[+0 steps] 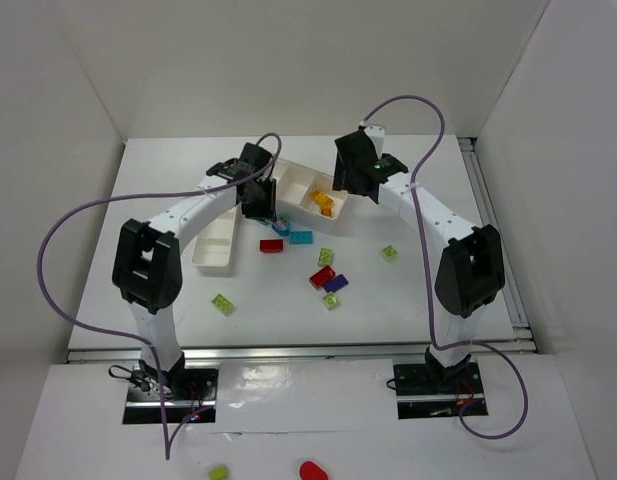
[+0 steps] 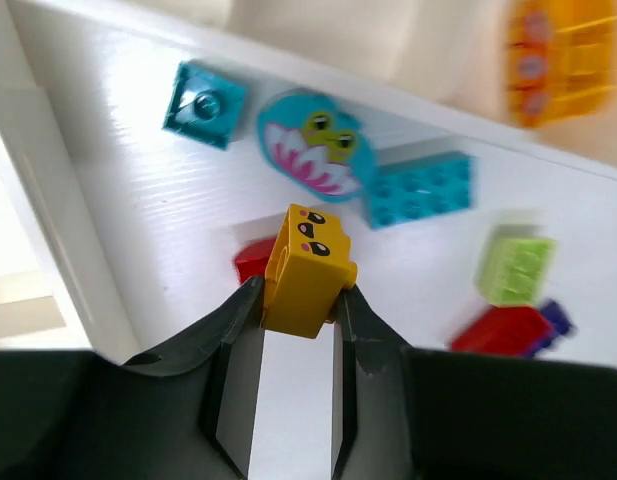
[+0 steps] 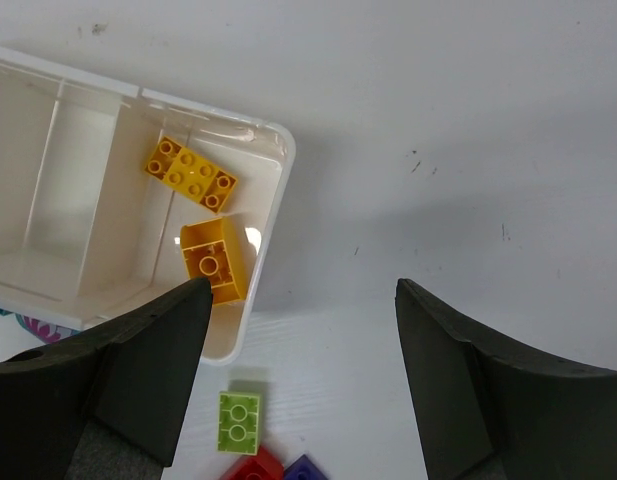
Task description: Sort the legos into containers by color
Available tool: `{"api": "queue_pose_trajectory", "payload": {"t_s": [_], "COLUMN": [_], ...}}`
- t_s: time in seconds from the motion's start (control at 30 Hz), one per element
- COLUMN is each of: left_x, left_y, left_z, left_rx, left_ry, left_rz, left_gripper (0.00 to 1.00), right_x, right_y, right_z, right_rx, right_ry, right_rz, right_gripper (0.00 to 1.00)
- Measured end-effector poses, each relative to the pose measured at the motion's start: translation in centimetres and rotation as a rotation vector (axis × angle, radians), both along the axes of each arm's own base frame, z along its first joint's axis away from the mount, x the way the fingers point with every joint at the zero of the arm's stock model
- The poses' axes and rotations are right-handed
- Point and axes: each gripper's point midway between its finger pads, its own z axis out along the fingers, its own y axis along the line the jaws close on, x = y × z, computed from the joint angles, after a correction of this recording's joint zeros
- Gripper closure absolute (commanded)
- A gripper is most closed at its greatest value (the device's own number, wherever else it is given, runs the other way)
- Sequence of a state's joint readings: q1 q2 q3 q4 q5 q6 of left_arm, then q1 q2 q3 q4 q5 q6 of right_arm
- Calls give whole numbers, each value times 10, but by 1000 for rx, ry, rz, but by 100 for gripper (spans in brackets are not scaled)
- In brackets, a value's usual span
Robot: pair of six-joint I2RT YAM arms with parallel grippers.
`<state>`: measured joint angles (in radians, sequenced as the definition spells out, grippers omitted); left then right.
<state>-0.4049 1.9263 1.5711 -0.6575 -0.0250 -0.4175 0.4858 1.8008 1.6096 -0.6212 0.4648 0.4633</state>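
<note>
Left gripper [image 2: 300,300]: clamped on yellow brick [image 2: 308,262], pinched across 2 flat sides at its tips | Right gripper [image 3: 303,300]: wide, empty; tray [image 3: 278,170] with 2 yellow bricks [image 3: 190,173] left of its jaws | Handling: likely light, rigid, slick; hold flat walls, not studs.

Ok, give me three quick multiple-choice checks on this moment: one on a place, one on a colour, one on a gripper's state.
1. The two orange-yellow bricks lie: A in the tray's end compartment; B beside it; C in a gripper.
2. The left gripper holds a brick coloured: A cyan; B purple; C yellow.
3. The right gripper is: A shut on a brick; B open; C shut, empty.
A: both sit inside its walls. C: the yellow faced brick is clamped in its jaws. B: jaws wide apart, nothing between.
</note>
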Motion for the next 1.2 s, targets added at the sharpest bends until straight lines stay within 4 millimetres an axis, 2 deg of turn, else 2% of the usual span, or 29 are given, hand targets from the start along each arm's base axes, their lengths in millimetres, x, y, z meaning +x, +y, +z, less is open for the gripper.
{"api": "queue_pose_trajectory", "payload": {"t_s": [0.13, 0.27, 0.37, 0.47, 0.5, 0.53, 0.57, 0.67, 0.7, 0.73, 0.87, 0.93, 1.0, 1.07, 1.1, 1.13, 1.2], "left_x": [2, 16, 27, 37, 42, 47, 52, 69, 73, 74, 63, 48, 33, 20, 16, 13, 12], "left_y": [-22, -59, -87, -109, -116, -122, -127, -139, -142, -142, -132, -112, -93, -65, -49, -25, 12], "left_z": [53, 94, 109, 106, 104, 100, 96, 82, 77, 75, 70, 74, 86, 105, 119, 136, 155], "left_rx": [-78, -160, -203, -226, -232, -236, -237, -237, -236, -233, -201, -164, -141, -128, -130, -130, -123], "left_ry": [-88, -165, -194, -191, -190, -188, -183, -173, -166, -162, -130, -111, -113, -132, -154, -190, -241], "left_rz": [-53, -126, -171, -197, -203, -207, -208, -212, -214, -213, -201, -177, -153, -114, -87, -40, 36], "left_gripper": [79, 81, 81, 78, 75, 64, 41, 27, 13, 13, 13, 17, 17, 17, 17, 17, 17], "right_x": [1, 1, -4, -11, -14, -16, -19, -27, -30, -34, -47, -54, -66, -82, -91, -99, -112], "right_y": [-5, -15, -26, -39, -43, -47, -50, -60, -62, -64, -60, -48, -22, 14, 35, 55, 91], "right_z": [1, 4, 11, 26, 32, 38, 44, 54, 56, 58, 48, 38, 26, 11, 4, -3, -18], "right_rx": [-13, -22, -21, -13, -9, -4, 1, 7, 8, 11, 32, 45, 63, 75, 82, 88, 100], "right_ry": [-4, -9, -22, -49, -62, -73, -84, -104, -107, -107, -77, -52, -18, 18, 36, 50, 74], "right_rz": [-16, -41, -63, -91, -100, -109, -117, -136, -139, -138, -99, -54, 25, 126, 180, 232, 312], "right_gripper": [19, 19, 19, 19, 19, 19, 19, 19, 18, 18, 18, 18, 15, 13, 13, 11, 10]}}
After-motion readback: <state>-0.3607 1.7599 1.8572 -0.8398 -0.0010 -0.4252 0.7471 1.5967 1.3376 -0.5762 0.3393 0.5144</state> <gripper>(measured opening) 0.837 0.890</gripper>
